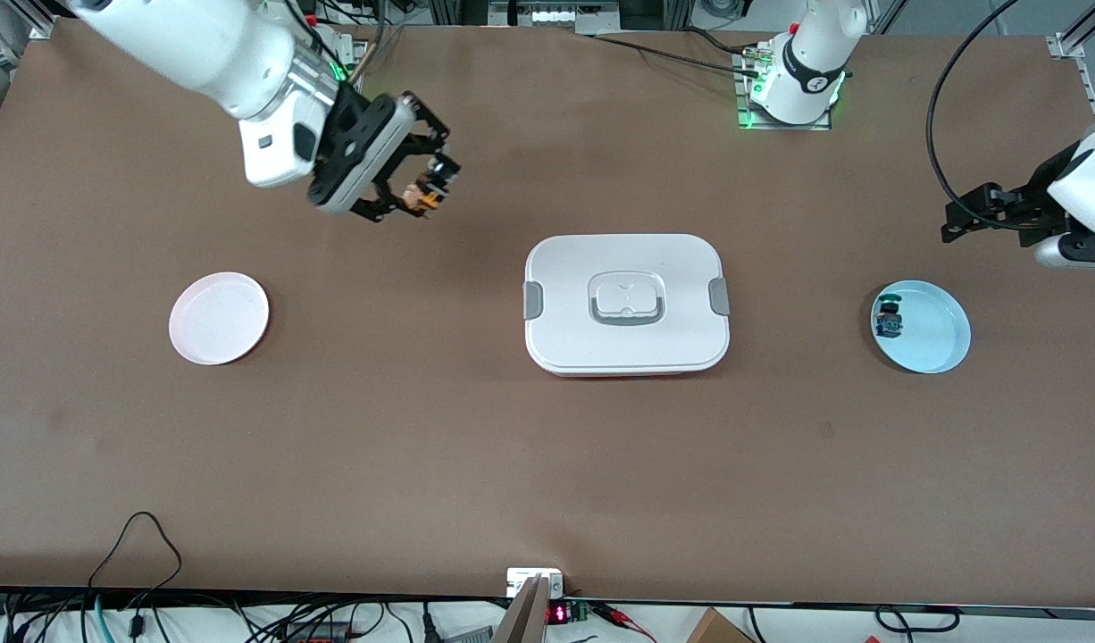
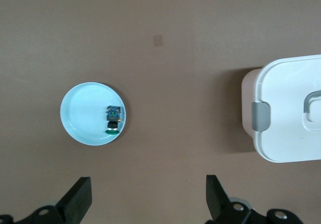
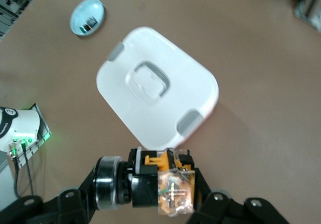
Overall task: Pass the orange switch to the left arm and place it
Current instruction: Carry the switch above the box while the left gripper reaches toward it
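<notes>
The right tool is clenched on the orange switch, up in the air over bare surface between the pink plate and the box. The left tool, released, hangs above the blue plate. Only the right wrist view shows the switch's clear casing; the left wrist view shows the green-capped switch.

A white lidded box sits mid-desk as the one tall obstacle between a pink plate and a blue plate. Bare desk lies open all around it.
</notes>
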You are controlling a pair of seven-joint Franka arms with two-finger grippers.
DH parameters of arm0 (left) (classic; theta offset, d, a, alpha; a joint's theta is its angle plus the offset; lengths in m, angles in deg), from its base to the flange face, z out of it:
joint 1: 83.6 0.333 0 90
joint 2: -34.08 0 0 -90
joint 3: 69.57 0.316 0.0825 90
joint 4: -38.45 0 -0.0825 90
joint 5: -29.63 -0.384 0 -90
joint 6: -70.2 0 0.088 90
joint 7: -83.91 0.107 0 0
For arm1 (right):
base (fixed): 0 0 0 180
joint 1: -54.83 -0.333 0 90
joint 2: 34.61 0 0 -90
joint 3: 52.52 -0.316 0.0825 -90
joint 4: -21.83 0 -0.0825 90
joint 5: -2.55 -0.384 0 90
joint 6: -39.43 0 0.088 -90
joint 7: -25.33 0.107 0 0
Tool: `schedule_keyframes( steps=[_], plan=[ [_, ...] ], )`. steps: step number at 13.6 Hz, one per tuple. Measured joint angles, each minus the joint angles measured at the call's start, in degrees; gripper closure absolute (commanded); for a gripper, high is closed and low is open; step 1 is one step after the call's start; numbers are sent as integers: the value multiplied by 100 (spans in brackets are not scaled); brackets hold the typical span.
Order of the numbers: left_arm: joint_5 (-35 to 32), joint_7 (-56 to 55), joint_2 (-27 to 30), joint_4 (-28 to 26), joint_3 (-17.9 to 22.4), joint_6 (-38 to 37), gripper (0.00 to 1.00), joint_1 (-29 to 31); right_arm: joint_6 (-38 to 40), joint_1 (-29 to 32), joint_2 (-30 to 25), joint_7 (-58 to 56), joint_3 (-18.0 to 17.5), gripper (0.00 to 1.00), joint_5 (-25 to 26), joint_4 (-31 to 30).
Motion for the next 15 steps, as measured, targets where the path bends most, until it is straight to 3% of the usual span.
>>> schedule_keyframes(
  steps=[3, 7, 12, 15],
  plan=[
    [733, -17, -28, 115, 24, -131, 0, -31, -681, -81, 18, -559, -315, 99, -910, -21],
    [2047, -7, -161, 158, 100, -566, 0, 497, -990, -87, 210, -1699, -344, 99, -2020, -57],
    [3965, -5, -914, 165, 106, -1523, 0, 1004, -1062, -145, 471, -3693, -346, 99, -3528, -63],
    [5208, -188, -1258, 156, 89, -1935, 0, 1135, -1440, -334, 690, -4699, -348, 99, -4072, -70]
  ],
)
